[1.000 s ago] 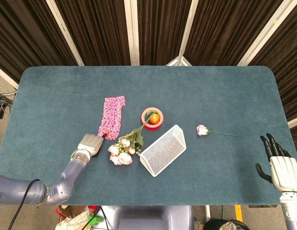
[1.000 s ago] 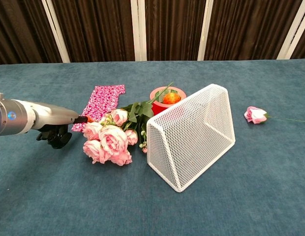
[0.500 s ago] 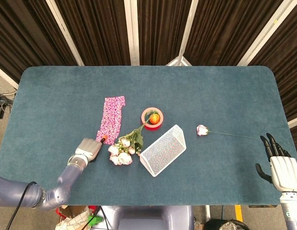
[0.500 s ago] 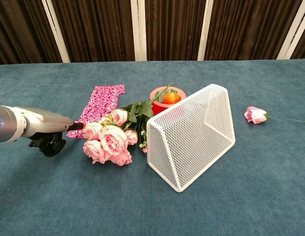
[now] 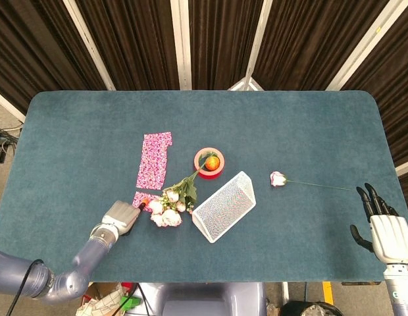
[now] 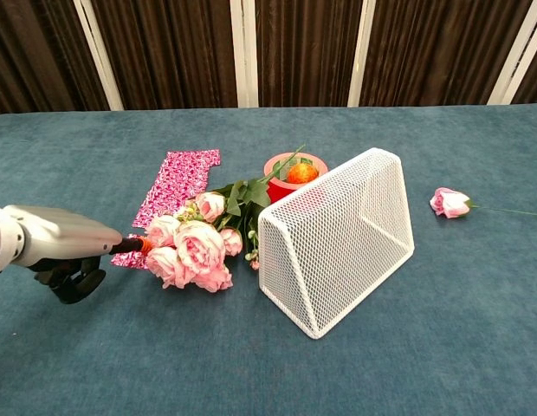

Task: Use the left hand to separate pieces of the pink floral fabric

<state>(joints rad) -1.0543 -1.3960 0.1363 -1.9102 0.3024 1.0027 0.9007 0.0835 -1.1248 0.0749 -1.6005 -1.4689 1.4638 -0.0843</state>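
The long strip of pink floral fabric [image 5: 154, 160] [image 6: 177, 180] lies flat left of centre. A smaller piece of the same fabric [image 5: 143, 197] [image 6: 128, 259] lies apart from it, nearer the front edge and beside the bouquet. My left hand [image 5: 122, 217] [image 6: 61, 247] presses on this small piece with its orange-tipped fingertip, the other fingers curled underneath. Far off at the table's front right corner, my right hand [image 5: 386, 227] holds nothing, its fingers straight and apart.
A bouquet of pink roses [image 5: 168, 207] [image 6: 195, 247] lies just right of the small piece. A white mesh basket [image 5: 224, 206] [image 6: 338, 238] lies on its side beyond it. A red ring with an orange ball [image 5: 209, 162] lies behind the basket, and a single rose [image 5: 278, 178] lies further right.
My left hand has drawn back toward the table's front edge, dragging a small fabric piece away from the long strip. A gap has opened between the two pieces. The right hand stayed still.
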